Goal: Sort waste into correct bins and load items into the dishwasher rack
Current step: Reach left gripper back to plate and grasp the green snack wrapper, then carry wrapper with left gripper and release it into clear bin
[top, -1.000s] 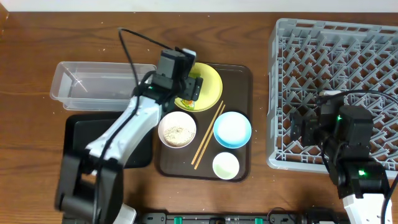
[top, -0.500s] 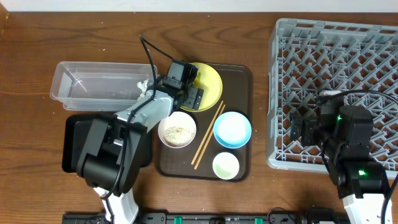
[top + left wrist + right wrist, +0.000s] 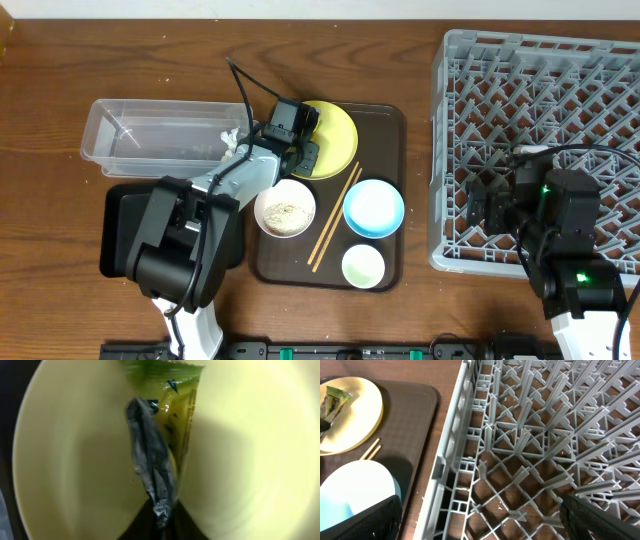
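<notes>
The left gripper (image 3: 302, 152), upper centre of the overhead frame, was over the yellow plate (image 3: 342, 130) with jaws pinching the end of the snack wrapper (image 3: 160, 445). The right gripper (image 3: 480, 205), at lower right, hung with jaws spread wide above the left wall of the dishwasher rack (image 3: 560, 90)

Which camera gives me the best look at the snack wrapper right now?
Left wrist: the snack wrapper fills mid-frame, crumpled, against the yellow plate. Right wrist shows it only small at the far top-left edge. Overhead, the left hand covers most of it.
</notes>
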